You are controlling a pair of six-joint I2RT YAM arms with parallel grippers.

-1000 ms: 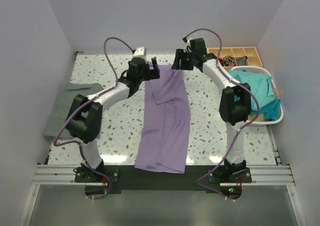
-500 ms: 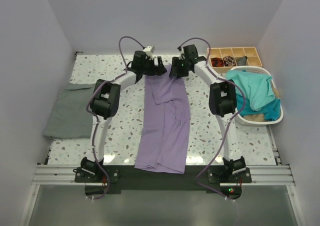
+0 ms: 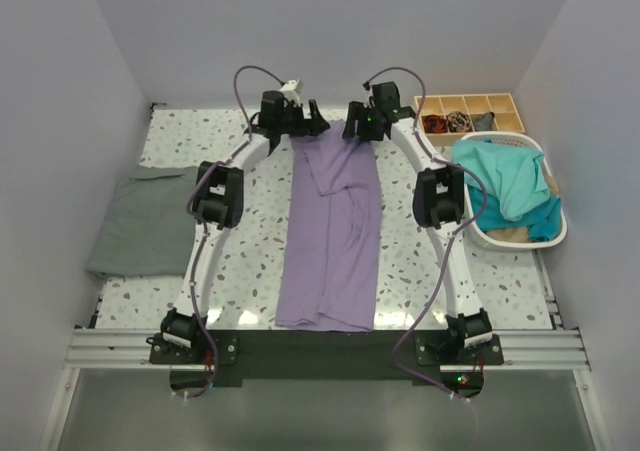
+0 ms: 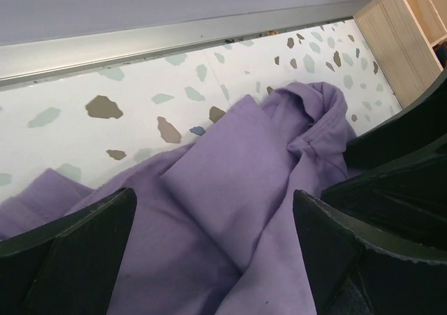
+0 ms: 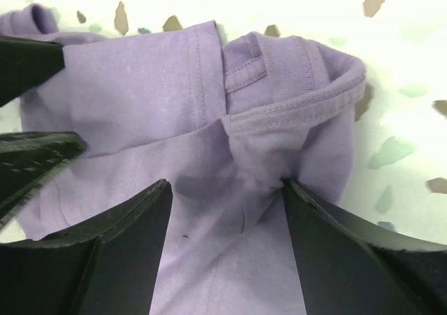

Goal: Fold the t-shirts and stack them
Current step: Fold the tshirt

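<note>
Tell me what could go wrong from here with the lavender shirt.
1. The lavender t-shirt is bunched in layers at its collar. The open right end effector may pinch only some of those layers, skewing the fold.
2. The left end effector, also open, sits close beside the right one in the top view. They could bump when closing or lifting.

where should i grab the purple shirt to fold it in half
Probably at its two far corners, coming straight down. The purple shirt lies as a long strip, near to far, and its far end is bunched, giving folds to pinch. The left gripper and right gripper hang open there.
</note>
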